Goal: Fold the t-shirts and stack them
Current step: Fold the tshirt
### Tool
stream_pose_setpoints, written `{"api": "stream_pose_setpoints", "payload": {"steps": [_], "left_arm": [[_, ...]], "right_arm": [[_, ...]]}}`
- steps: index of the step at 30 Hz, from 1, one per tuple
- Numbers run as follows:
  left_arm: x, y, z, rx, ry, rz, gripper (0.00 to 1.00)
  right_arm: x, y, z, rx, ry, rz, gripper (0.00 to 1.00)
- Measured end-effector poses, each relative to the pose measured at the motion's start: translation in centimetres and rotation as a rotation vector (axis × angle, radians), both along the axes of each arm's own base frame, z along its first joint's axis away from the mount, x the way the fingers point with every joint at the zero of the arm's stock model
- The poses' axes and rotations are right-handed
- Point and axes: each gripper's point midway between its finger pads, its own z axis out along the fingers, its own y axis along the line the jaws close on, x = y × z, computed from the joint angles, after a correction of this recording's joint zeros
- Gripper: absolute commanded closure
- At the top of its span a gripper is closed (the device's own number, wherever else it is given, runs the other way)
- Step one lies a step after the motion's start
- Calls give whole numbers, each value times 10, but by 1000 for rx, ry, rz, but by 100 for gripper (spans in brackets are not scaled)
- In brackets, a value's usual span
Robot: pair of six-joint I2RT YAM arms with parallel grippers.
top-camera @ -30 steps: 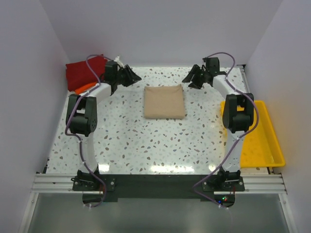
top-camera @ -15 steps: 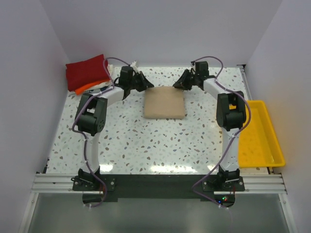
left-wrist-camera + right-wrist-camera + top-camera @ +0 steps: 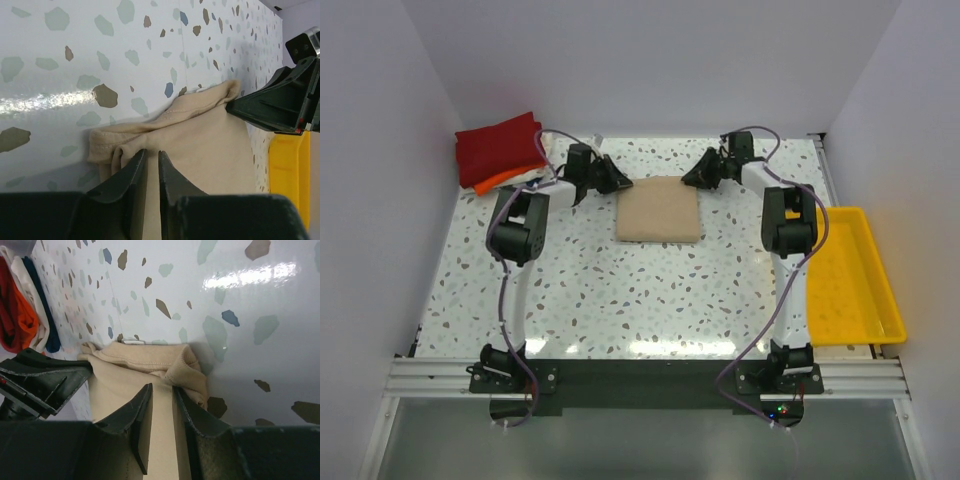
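Left claw (image 3: 151, 167): pinching the far-left corner of the folded tan cloth t-shirt (image 3: 659, 209).
Right claw (image 3: 161, 402): pinching its far-right corner, at 1 o'clock.

Table (image 3: 620, 290): white speckled terrazzo top. On it we record a folded tan t-shirt (image 3: 659, 210) at centre far; a stack of folded shirts, dark red (image 3: 498, 146) over orange (image 3: 496, 179), in the far left corner; a yellow tray (image 3: 855, 280) along the right edge.
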Motion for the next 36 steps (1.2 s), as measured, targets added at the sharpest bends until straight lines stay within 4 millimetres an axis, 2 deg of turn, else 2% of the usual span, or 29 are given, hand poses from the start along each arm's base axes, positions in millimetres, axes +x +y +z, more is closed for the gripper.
{"api": "stream_pose_setpoints", "payload": {"steps": [5,11,14,17,20,23,26,28,30,32,34,36], "left_arm": [[10,5,12,-16,-31,3,64],[15,12,35,-48,-66,-11,57],[2,14,56,-79,-80,-18,57],[-19,16,82,-116,-106,-20,57],[-38,18,105,-151,-133,-17,57],[-48,19,117,-181,-149,-9,57],[-50,18,117,-198,-135,-6,57],[-52,18,116,-206,-124,-5,56],[-52,18,115,-206,-118,-6,55],[-53,18,113,-202,-111,-7,52],[-55,19,108,-191,-93,-7,48],[-58,21,101,-173,-66,-8,47]], "right_arm": [[2,-5,-1,40,21,-13,70],[9,-7,13,25,2,-16,64],[13,-9,21,17,-21,-18,62],[6,-11,31,10,-23,-21,61],[-17,-9,48,19,-22,-19,61],[-52,4,75,57,-42,8,60],[-86,37,96,100,-90,87,60],[-107,62,101,132,-108,148,60],[-131,87,94,164,-108,212,60],[-154,104,76,178,-70,256,60],[-175,106,54,180,-14,276,61],[-185,101,33,174,31,271,61]]}}
